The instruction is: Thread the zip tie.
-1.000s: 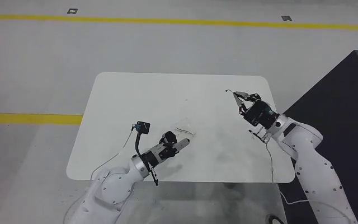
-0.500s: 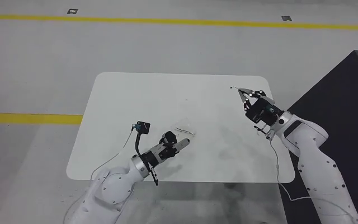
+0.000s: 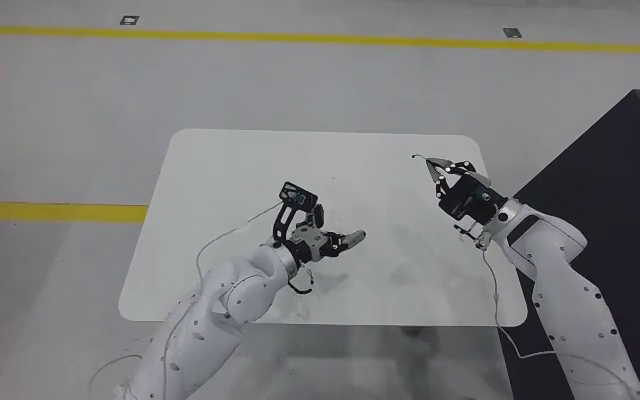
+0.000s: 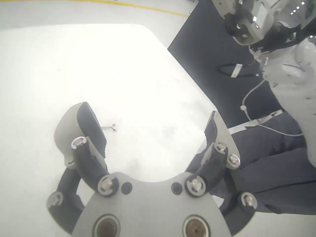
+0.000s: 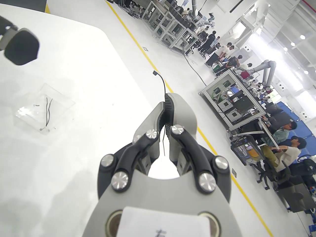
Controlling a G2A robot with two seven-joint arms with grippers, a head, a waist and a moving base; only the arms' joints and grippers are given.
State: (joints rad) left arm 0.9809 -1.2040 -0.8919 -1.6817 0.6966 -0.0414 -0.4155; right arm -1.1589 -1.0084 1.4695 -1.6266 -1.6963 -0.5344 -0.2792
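A white table point(image 3: 250, 180) with round corners, on a pale grey floor point(image 3: 300, 90). Flat on the table, near the middle, a clear plastic bag point(image 5: 59, 102). On the floor past the table's far edge, a long yellow line point(image 3: 300, 39). Just beyond that line, two small dark squares, one to the left point(image 3: 130, 19) and one to the right point(image 3: 512, 33). Another yellow line point(image 3: 70, 212) on the left, going under the table's edge. A big dark mat point(image 3: 590, 170) right beside the table on the right. Far back in the room, metal racks point(image 5: 222, 92) full of boxes and wires, and black chairs on wheels point(image 5: 269, 173).
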